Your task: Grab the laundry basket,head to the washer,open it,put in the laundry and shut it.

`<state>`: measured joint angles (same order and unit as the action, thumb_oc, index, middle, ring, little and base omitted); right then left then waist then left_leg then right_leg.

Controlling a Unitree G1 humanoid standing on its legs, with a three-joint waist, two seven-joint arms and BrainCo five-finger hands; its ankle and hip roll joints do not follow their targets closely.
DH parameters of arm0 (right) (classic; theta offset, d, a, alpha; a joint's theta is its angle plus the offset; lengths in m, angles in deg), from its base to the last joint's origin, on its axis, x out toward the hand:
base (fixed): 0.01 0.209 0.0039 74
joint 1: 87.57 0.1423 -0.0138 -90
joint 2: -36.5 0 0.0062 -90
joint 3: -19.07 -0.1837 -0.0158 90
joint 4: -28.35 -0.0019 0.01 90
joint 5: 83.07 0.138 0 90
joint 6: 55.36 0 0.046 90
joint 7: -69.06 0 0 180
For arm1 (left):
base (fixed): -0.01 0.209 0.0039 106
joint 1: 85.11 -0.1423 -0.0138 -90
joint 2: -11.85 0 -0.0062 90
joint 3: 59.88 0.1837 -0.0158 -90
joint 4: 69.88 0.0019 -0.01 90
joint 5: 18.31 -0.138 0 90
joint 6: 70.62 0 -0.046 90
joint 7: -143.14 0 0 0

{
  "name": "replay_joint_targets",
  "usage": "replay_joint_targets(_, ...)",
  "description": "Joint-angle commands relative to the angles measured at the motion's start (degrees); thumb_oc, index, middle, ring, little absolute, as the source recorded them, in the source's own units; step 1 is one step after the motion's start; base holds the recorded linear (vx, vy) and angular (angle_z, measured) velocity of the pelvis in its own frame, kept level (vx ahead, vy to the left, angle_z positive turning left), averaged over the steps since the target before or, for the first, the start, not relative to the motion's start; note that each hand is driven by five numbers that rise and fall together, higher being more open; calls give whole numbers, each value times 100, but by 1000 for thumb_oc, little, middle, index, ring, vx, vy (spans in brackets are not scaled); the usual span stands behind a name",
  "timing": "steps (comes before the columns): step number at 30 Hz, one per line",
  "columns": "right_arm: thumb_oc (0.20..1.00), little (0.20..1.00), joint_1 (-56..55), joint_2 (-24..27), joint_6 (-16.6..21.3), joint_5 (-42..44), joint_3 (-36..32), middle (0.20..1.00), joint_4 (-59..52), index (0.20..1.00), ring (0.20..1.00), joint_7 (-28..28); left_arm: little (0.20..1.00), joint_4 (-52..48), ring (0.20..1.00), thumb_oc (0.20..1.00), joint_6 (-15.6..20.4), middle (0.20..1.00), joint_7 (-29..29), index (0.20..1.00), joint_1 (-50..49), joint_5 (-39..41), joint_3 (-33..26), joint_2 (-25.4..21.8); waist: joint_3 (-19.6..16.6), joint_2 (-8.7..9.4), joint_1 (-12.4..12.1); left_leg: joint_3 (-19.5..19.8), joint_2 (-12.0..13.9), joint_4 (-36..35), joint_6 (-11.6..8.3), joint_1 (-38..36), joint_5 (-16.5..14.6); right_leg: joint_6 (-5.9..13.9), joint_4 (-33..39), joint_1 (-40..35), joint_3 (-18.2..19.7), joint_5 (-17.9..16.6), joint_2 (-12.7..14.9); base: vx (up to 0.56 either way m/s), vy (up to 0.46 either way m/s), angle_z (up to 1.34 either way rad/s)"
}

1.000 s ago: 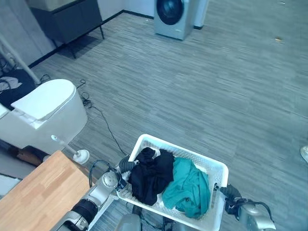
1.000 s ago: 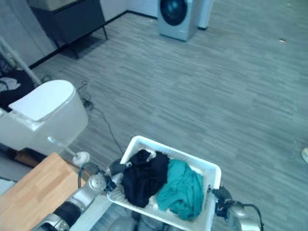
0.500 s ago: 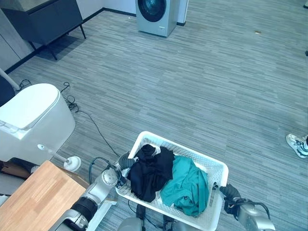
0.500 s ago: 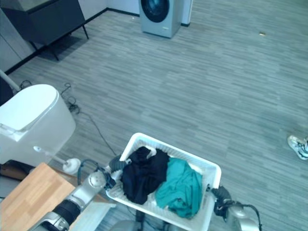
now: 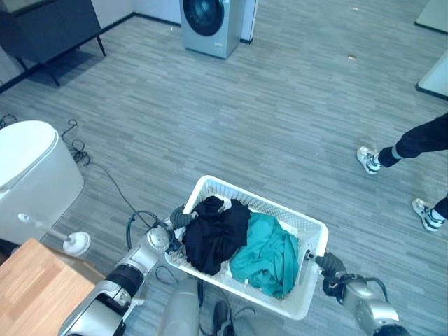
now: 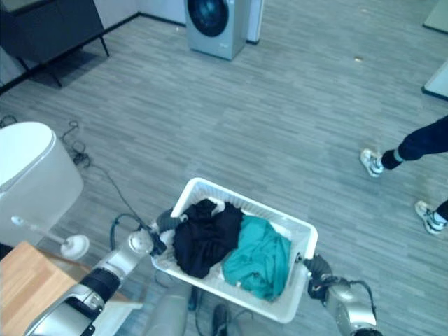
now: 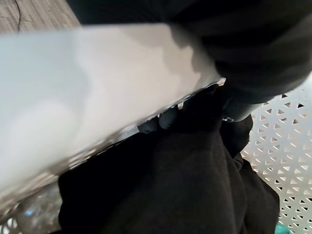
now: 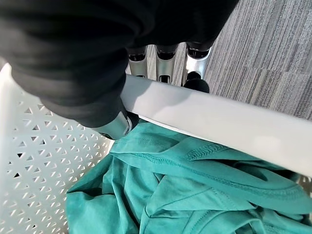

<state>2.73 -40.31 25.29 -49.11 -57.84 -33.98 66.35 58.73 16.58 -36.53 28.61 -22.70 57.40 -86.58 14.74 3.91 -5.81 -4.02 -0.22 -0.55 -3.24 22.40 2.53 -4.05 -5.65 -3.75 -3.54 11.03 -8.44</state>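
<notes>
A white perforated laundry basket (image 5: pixel 260 204) hangs in front of me, held at both short ends. My left hand (image 5: pixel 176 218) is curled on its left rim (image 7: pixel 97 87). My right hand (image 5: pixel 329 264) grips the right rim (image 8: pixel 219 131), with fingers (image 8: pixel 165 63) outside and the thumb (image 8: pixel 114 126) inside. In the basket lie a black garment (image 5: pixel 213 234) on the left and a teal garment (image 5: pixel 266 255) on the right. The grey washer (image 5: pixel 210 24), its round dark door shut, stands far ahead across the floor.
A white toilet (image 5: pixel 31 175) and a toilet brush (image 5: pixel 73 243) stand at the left, with a wooden tabletop corner (image 5: pixel 35 287) near my left arm. A dark cabinet (image 5: pixel 49 28) is at the far left. A person's legs and shoes (image 5: pixel 413 147) are at the right.
The whole view has shifted as the camera moved: the washer now sits further left, and the toilet is closer to the left edge. A person's legs have come in at the right. Both hands still hold the basket.
</notes>
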Motion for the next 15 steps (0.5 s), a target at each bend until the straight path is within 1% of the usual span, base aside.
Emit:
replay_joint_targets(1, 200, 200, 209, -165, 456, 391, 57, 200, -817, 200, 200, -608, 200, -171, 200, 200, 196, 200, 356, 200, 105, 135, -399, -181, -487, 254, -238, -189, -9, 393, 260, -165, 555, 525, -64, -1155, 487, -64, 380, 727, 97, -45)
replay_joint_targets(2, 200, 200, 218, -270, 482, 332, 91, 200, -749, 200, 200, -640, 200, -202, 200, 200, 236, 200, 326, 200, -31, 136, -410, -191, -543, 391, -312, -296, -110, 650, 344, -155, 542, 648, -384, -1163, 485, -460, 489, 458, 58, -66)
replay_joint_targets(3, 200, 200, 200, -348, 451, 298, 108, 200, -759, 200, 200, -650, 200, -269, 200, 200, 233, 200, 316, 200, -173, 129, -455, -254, -564, 499, -342, -321, -167, 806, 434, -217, 397, 871, -802, -1049, 494, -852, 556, 600, 80, -60)
replay_joint_targets(4, 200, 200, 225, -433, 462, 265, 155, 200, -754, 200, 200, -660, 200, -316, 200, 200, 218, 200, 302, 200, -260, 128, -466, -290, -569, 590, -376, -359, -248, 864, 521, -339, 243, 1174, -1277, -881, 483, -1334, 623, 329, 47, -44)
replay_joint_targets(5, 200, 200, 225, -433, 462, 265, 155, 200, -754, 200, 200, -660, 200, -316, 200, 200, 218, 200, 302, 200, -261, 128, -466, -290, -569, 591, -376, -360, -248, 864, 521, -339, 243, 1174, -1277, -881, 484, -1334, 623, 647, 130, -43)
replay_joint_targets(6, 200, 200, 241, -571, 453, 114, 143, 200, -710, 200, 200, -729, 200, -432, 200, 200, 214, 200, 277, 200, -483, 116, -553, -309, -568, 658, -378, -406, -407, 922, 755, -771, -266, 1718, -2674, -499, 322, -2147, 838, 631, 146, -42)
replay_joint_targets(7, 200, 200, 250, -586, 424, 39, 136, 200, -756, 200, 200, -732, 200, -534, 200, 200, 197, 200, 263, 200, -562, 127, -590, -328, -547, 525, -349, -447, -271, 883, 828, -932, -244, 1764, -3170, -207, 171, -2331, 858, 822, 220, -41)
replay_joint_targets(8, 200, 200, 274, -626, 452, -51, 124, 200, -738, 200, 200, -734, 200, -544, 200, 200, 160, 200, 279, 200, -611, 135, -622, -334, -524, 434, -295, -463, -248, 829, 901, -1179, -350, 1724, -3566, 27, -83, -2315, 1045, 511, 190, -3)
replay_joint_targets(9, 200, 200, 279, -660, 424, -148, 111, 200, -746, 200, 200, -737, 200, -571, 200, 200, 133, 200, 271, 200, -630, 131, -653, -346, -498, 310, -227, -456, -190, 751, 947, -1480, -452, 1601, -3893, 322, -280, -2177, 1208, 538, 217, 4)
replay_joint_targets(10, 200, 200, 282, -668, 396, -197, 88, 200, -768, 200, 200, -734, 200, -587, 200, 200, 104, 200, 310, 200, -614, 113, -701, -352, -457, 204, -150, -443, -146, 668, 959, -1738, -522, 1456, -3976, 683, -473, -1901, 1402, 516, 186, 4)
replay_joint_targets(11, 200, 200, 287, -683, 388, -217, 81, 200, -772, 200, 200, -742, 200, -560, 200, 200, 81, 200, 337, 200, -568, 96, -729, -323, -422, 85, -23, -364, -132, 596, 949, -1968, -587, 1302, -3834, 1033, -629, -1579, 1515, 515, 126, -1)
replay_joint_targets(12, 200, 200, 288, -688, 410, -190, 61, 200, -789, 200, 200, -736, 200, -589, 200, 200, 100, 200, 372, 200, -536, 62, -744, -308, -396, 6, 110, -261, -165, 564, 937, -2197, -668, 1168, -3482, 1312, -652, -1306, 1509, 560, 47, 20)
replay_joint_targets(13, 200, 200, 281, -653, 424, -186, 31, 200, -783, 200, 200, -730, 200, -593, 200, 200, 126, 200, 392, 200, -518, 45, -751, -299, -385, -42, 245, -158, -196, 526, 891, -2393, -735, 1115, -2966, 1511, -590, -1208, 1455, 514, -21, 28)
replay_joint_targets(14, 200, 200, 272, -623, 424, -168, 9, 200, -791, 200, 200, -724, 200, -643, 200, 200, 150, 200, 386, 200, -513, 31, -745, -305, -399, -70, 326, -107, -182, 505, 826, -2482, -771, 1093, -2442, 1461, -604, -1126, 1451, 465, -101, 53)
replay_joint_targets(15, 200, 200, 299, -605, 452, -132, 2, 200, -755, 200, 200, -689, 200, -628, 200, 200, 166, 200, 397, 200, -450, 13, -732, -290, -385, -62, 384, -47, -192, 504, 748, -2550, -849, 1086, -1664, 1516, -515, -1128, 1422, 467, -173, 65)
